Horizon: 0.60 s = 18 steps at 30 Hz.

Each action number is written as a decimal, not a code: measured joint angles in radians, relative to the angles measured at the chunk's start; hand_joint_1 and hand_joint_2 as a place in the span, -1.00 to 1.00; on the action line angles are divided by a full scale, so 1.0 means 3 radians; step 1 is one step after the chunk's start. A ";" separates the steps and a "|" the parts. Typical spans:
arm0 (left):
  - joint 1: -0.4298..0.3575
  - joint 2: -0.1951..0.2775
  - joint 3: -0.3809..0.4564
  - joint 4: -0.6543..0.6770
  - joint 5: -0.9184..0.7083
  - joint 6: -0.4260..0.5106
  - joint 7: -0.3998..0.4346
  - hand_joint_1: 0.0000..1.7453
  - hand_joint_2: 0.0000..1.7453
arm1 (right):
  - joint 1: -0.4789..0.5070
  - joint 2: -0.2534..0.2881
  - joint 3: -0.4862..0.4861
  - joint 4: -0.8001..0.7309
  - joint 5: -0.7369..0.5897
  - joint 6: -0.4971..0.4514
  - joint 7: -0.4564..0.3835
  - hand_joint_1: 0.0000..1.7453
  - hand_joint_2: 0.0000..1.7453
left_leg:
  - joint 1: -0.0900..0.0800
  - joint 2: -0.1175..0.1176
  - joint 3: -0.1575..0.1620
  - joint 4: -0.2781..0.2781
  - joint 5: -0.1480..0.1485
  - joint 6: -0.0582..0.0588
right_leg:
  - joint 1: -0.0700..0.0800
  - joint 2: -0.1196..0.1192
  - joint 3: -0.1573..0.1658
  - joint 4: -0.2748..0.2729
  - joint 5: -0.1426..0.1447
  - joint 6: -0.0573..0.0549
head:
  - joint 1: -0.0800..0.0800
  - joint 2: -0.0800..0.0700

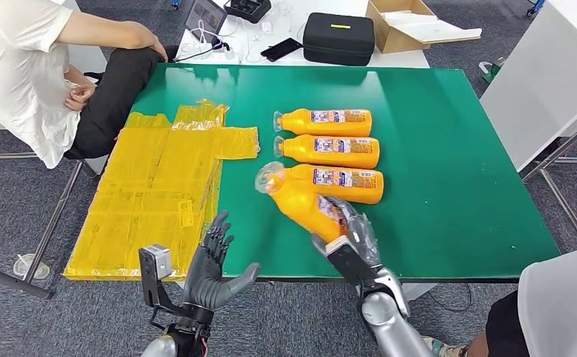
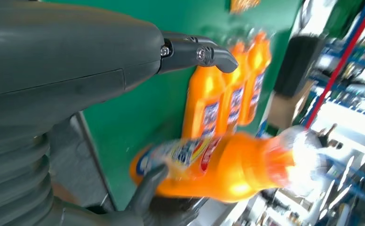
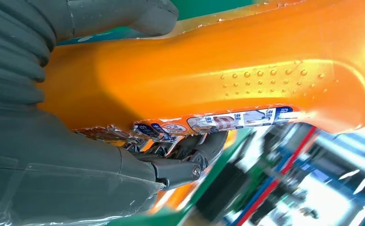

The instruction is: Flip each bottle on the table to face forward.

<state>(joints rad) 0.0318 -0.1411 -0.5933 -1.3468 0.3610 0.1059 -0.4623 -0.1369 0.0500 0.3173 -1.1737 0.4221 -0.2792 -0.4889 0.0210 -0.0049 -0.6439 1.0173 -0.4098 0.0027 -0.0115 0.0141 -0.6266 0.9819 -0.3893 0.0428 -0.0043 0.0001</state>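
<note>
Head view: a green table (image 1: 449, 186) is the landmark, and every place below is told from it.
Right hand: right hand (image 1: 349, 236) reaches over the table's near edge, its fingers clamped round the body of the held bottle (image 1: 304, 201).
Held bottle: orange, with a clear-wrapped cap end; it lies slanted over the table's middle, cap end pointing away from the robot and toward the table's left part, its label partly under the fingers.
Right wrist view: the held bottle (image 3: 227, 70) runs across the frame — the thick grey thumb (image 3: 138, 14) presses one side of it, the darker fingers (image 3: 190, 160) wrap the label side.
Row of bottles: three orange bottles lie on their sides near the table's middle, beyond the held one and parallel to its far edge, caps toward the left part — the far bottle (image 1: 326, 122), the middle bottle (image 1: 330, 151) and the near bottle (image 1: 341, 184); all three show their labels upward.
Contact: the held bottle's cap end is just beside the near bottle's neck; I cannot tell if they touch.
Left hand: left hand (image 1: 210, 271) hovers at the table's near edge, fingers spread apart, gripping nothing.
Yellow sheets: flattened yellow plastic sheets (image 1: 152, 193) cover the table's left part and overhang its near-left corner.
Person: a person in a white shirt (image 1: 18, 74) sits off the table's far-left corner.
Black case: a black case (image 1: 339, 37) sits on a white surface beyond the table's far edge.
</note>
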 joint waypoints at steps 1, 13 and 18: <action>-0.0009 0.0002 -0.0001 0.0019 0.0016 -0.0038 0.0013 -1.00 1.00 | 0.0003 0.0019 0.0055 -0.0020 -0.0022 0.0027 -0.0021 1.00 1.00 | 0.0000 0.0000 0.0000 0.0000 0.0000 0.0000 | 0.0000 0.0000 -0.0001 0.0000 0.0000 0.0000 | 0.0000 0.0000; -0.0186 -0.0020 0.0003 0.0141 -0.0186 -0.0140 -0.0129 -1.00 1.00 | 0.0006 0.0129 0.0570 -0.0131 -0.0234 0.0198 -0.0091 1.00 1.00 | 0.0000 -0.0001 -0.0003 0.0000 0.0001 0.0000 | -0.0001 -0.0001 -0.0002 0.0000 0.0000 0.0000 | 0.0001 0.0000; -0.0213 -0.0035 0.0005 0.0173 -0.0127 -0.0163 -0.0096 -1.00 1.00 | -0.0006 0.0137 0.0652 -0.0131 -0.0268 0.0219 -0.0104 1.00 1.00 | 0.0000 -0.0001 -0.0003 0.0000 0.0001 0.0000 | 0.0000 -0.0001 -0.0003 0.0000 0.0000 0.0000 | 0.0001 0.0000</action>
<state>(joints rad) -0.0320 -0.1516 -0.5917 -1.2949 0.3228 0.0569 -0.4912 -0.1388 0.0912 0.5130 -1.2129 0.3417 -0.2134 -0.5201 0.0210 -0.0051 -0.6449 1.0173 -0.4095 0.0026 -0.0116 0.0140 -0.6274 0.9820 -0.3893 0.0427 -0.0041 0.0000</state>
